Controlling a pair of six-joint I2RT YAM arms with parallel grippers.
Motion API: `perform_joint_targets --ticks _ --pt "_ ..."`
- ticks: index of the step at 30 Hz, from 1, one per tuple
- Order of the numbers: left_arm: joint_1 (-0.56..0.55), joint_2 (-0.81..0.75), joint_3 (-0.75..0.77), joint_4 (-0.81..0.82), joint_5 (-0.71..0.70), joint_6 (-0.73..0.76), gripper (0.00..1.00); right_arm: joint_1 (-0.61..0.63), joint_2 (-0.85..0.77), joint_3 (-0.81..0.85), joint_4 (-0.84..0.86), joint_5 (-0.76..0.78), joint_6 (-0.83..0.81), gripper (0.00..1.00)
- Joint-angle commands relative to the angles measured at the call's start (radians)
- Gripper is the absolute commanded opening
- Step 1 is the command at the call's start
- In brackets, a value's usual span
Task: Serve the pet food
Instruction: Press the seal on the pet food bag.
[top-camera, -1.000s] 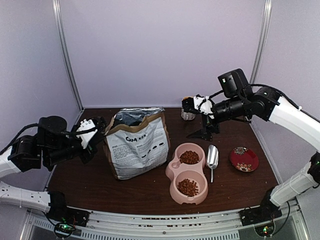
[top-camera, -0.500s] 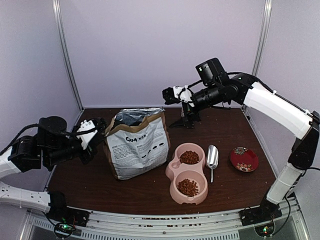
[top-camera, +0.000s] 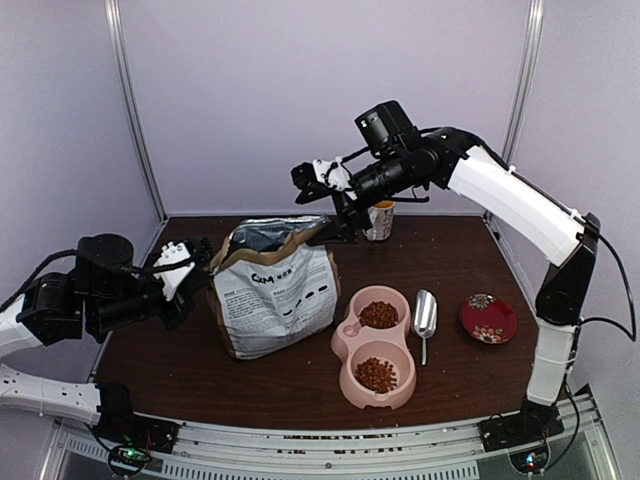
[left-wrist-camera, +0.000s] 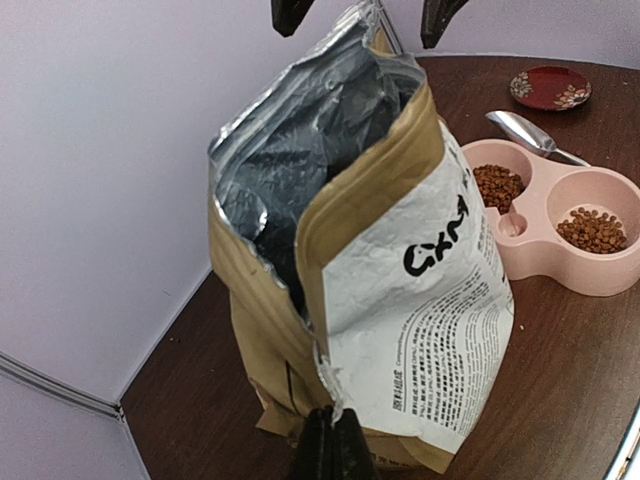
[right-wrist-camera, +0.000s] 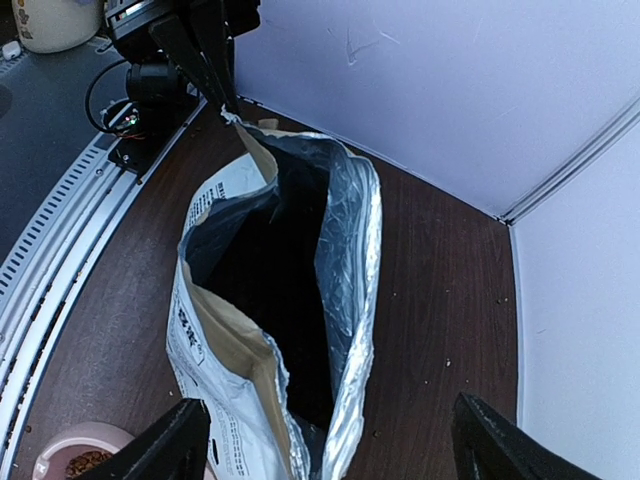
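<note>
1 change noted: the right gripper (left-wrist-camera: 365, 22) has swung from the back right of the table (top-camera: 450, 262) to above the open bag (top-camera: 275, 290), fingers apart, while the left gripper (left-wrist-camera: 330, 445) stays pinched on the bag's corner; kibble (top-camera: 379, 315) lies in both cups of the bowl (top-camera: 343, 345), so we judge serving nearly done.

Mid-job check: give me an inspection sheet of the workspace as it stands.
Surface: dark brown table, a few specks.
Job's things: pet food in both wells of the pink double bowl; bag upright, mouth open.
Clutter: metal scoop, red dish, cup.
Grippers: left pincer shut on the bag's top corner; right pincer open above the bag's mouth.
Cables: black lead trailing at far left.
Surroundings: lilac walls; metal rails and corner posts.
</note>
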Motion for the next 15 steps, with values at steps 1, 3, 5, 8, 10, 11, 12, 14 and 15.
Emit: perform_joint_targets --ticks 1,3,5,8,10,11,12,14,15 --pt "0.011 -0.003 -0.029 -0.048 0.004 -0.010 0.00 0.007 0.045 0.081 -0.054 -0.037 -0.003 0.82" --pt "0.011 -0.005 -0.030 -0.047 0.008 -0.010 0.00 0.007 0.056 0.087 -0.059 -0.043 -0.001 0.80" --pt "0.011 -0.006 -0.030 -0.045 0.008 -0.008 0.00 0.008 0.063 0.090 -0.059 -0.046 0.001 0.78" --pt "0.011 0.000 -0.028 -0.046 0.010 -0.006 0.00 0.008 0.071 0.094 -0.056 -0.053 0.010 0.76" --pt "0.011 0.001 -0.026 -0.046 0.011 -0.006 0.00 0.009 0.072 0.096 -0.052 -0.056 0.020 0.74" --pt "0.011 0.000 -0.026 -0.046 0.012 -0.005 0.00 0.011 0.074 0.095 -0.051 -0.052 0.026 0.74" --pt "0.011 -0.002 -0.028 -0.046 0.013 -0.006 0.00 0.011 0.074 0.094 -0.049 -0.047 0.030 0.73" --pt "0.011 -0.008 -0.029 -0.046 0.012 -0.006 0.00 0.010 0.077 0.094 -0.057 -0.032 0.033 0.69" --pt "0.011 -0.010 -0.029 -0.046 0.012 -0.007 0.00 0.011 0.079 0.094 -0.063 -0.026 0.034 0.65"
